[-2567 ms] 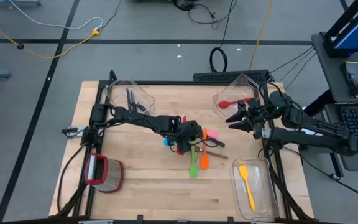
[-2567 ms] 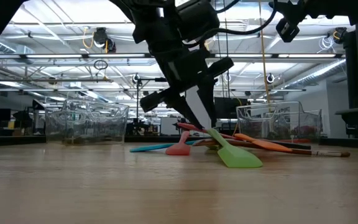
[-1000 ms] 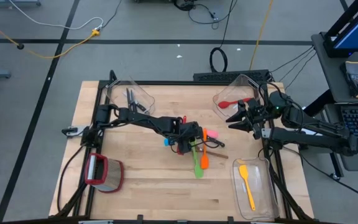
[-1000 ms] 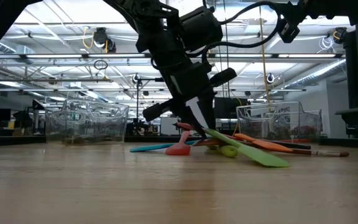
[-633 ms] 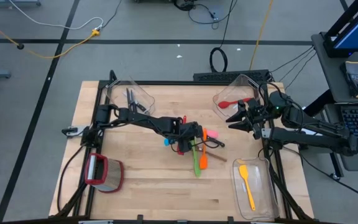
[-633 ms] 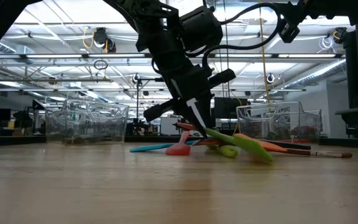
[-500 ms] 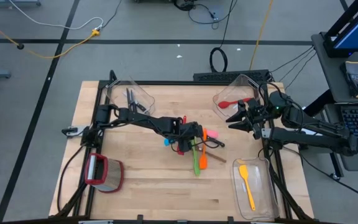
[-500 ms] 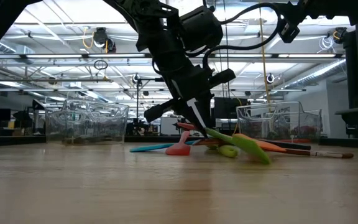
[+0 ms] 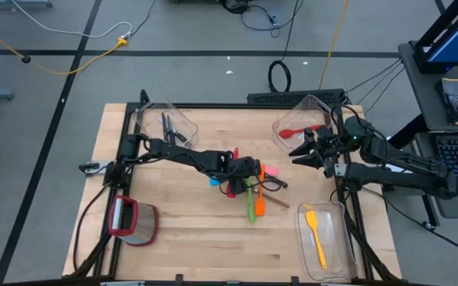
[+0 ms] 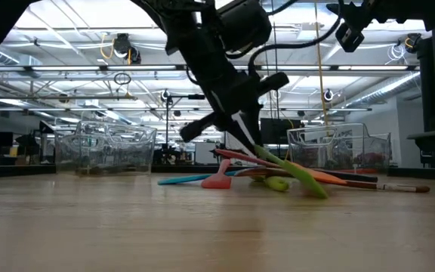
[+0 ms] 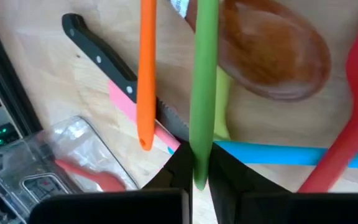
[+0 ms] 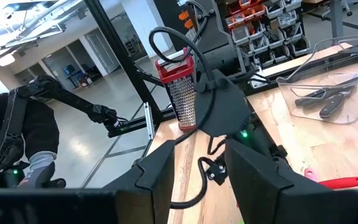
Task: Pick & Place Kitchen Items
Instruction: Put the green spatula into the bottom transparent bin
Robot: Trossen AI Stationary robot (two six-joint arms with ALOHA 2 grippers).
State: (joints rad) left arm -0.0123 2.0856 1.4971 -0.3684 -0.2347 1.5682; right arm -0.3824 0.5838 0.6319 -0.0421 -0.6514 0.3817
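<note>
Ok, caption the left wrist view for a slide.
Left gripper shut on green spatula handle above the utensil pile.

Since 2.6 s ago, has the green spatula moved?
Yes. The green spatula now tilts up, its handle end raised off the table in the left end effector.

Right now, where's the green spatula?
Mid-table in the high view: the green spatula lies beside the orange spatula, its handle pinched in the left gripper.

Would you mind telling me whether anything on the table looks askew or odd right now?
The green spatula is tilted: the left gripper is shut on its handle end, which is raised, while the blade end rests on the table among the piled utensils.
</note>
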